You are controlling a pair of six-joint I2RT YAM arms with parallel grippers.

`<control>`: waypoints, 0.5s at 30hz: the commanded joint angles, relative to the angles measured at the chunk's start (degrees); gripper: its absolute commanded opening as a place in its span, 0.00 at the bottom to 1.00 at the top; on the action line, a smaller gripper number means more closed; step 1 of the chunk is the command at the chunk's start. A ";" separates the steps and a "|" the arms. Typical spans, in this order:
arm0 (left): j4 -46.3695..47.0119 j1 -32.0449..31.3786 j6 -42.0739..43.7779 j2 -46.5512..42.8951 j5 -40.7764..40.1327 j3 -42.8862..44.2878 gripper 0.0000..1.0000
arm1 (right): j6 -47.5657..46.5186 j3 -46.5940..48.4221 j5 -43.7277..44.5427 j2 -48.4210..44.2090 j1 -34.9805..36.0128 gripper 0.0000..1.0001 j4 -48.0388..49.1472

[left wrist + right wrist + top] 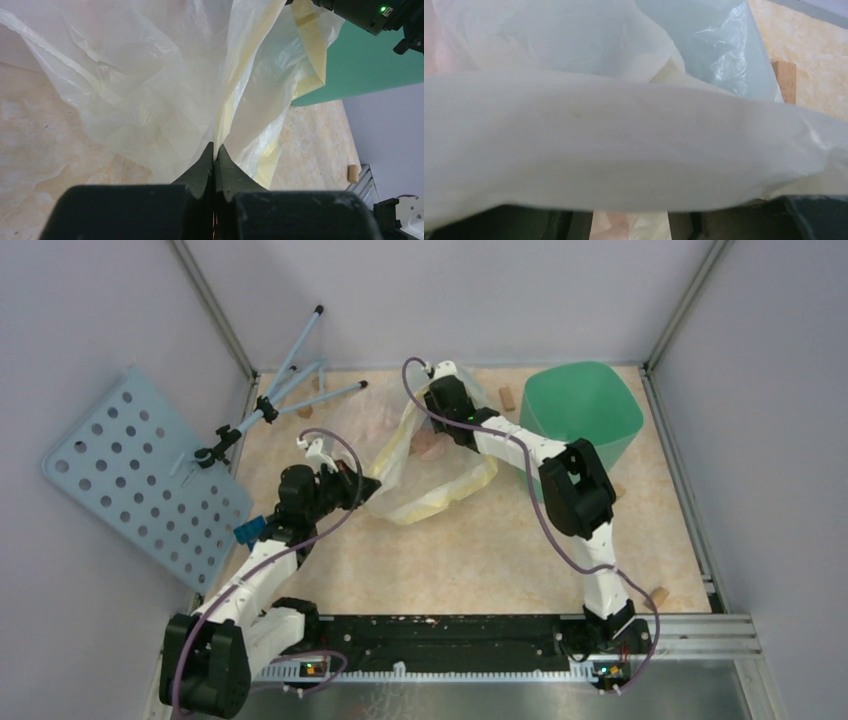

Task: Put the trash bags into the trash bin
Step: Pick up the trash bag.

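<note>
A whitish bag with a yellow rim (432, 480) lies spread in the middle of the table. My left gripper (366, 486) is shut on its rim; in the left wrist view the film rises straight out of the closed gripper (215, 148). My right gripper (438, 402) reaches over the bag's far side. In its own view a whitish fold (624, 145) covers the fingertips, and the finger bases stand apart. Behind that fold lies more of the same bag's crinkly, see-through film. The mint-green trash bin (582, 412) stands at the back right, right of the right arm.
A pale-blue perforated board (140, 480) leans at the left wall, with a tripod-like stand (285, 400) behind it. Small wooden blocks (507, 397) (658, 595) lie on the table. A metal rail (690, 632) runs along the near edge.
</note>
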 commanded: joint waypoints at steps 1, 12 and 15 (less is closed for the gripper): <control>3.38 -0.29 0.01 0.59 0.79 0.83 0.00 | 2.57 4.34 4.50 2.63 0.04 0.51 3.22; 3.54 -0.29 0.27 1.03 0.58 0.81 0.00 | -0.25 7.96 12.71 8.88 -0.54 0.24 4.00; 3.02 -0.29 0.35 1.09 0.45 1.26 0.00 | -1.56 4.35 10.97 5.77 -0.45 0.00 6.20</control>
